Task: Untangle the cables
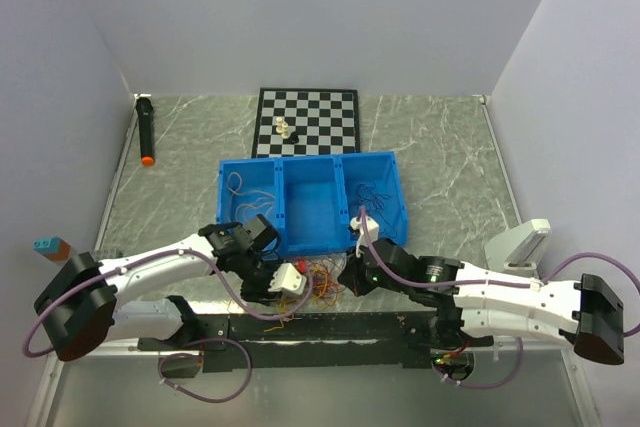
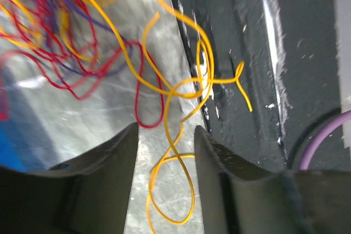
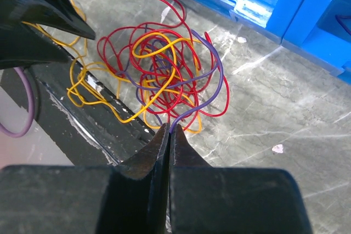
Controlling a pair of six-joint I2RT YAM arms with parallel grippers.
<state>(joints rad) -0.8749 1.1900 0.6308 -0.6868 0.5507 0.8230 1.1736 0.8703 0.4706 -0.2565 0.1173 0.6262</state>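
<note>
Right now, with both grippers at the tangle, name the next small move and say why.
Probably close the left gripper on the yellow cable. Its jaws stand open with a yellow loop running between them, while the right gripper is shut on the purple cable at its end, at the edge of the tangle. Pinning yellow should let the right arm draw purple free.

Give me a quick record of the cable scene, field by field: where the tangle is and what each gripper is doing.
tangle: red, yellow and purple cables knotted together on the table, on the near side of the blue bin
left gripper: jaws open, a loop of yellow cable lying between them
right gripper: jaws shut on the purple cable
untangled: not yet
</note>
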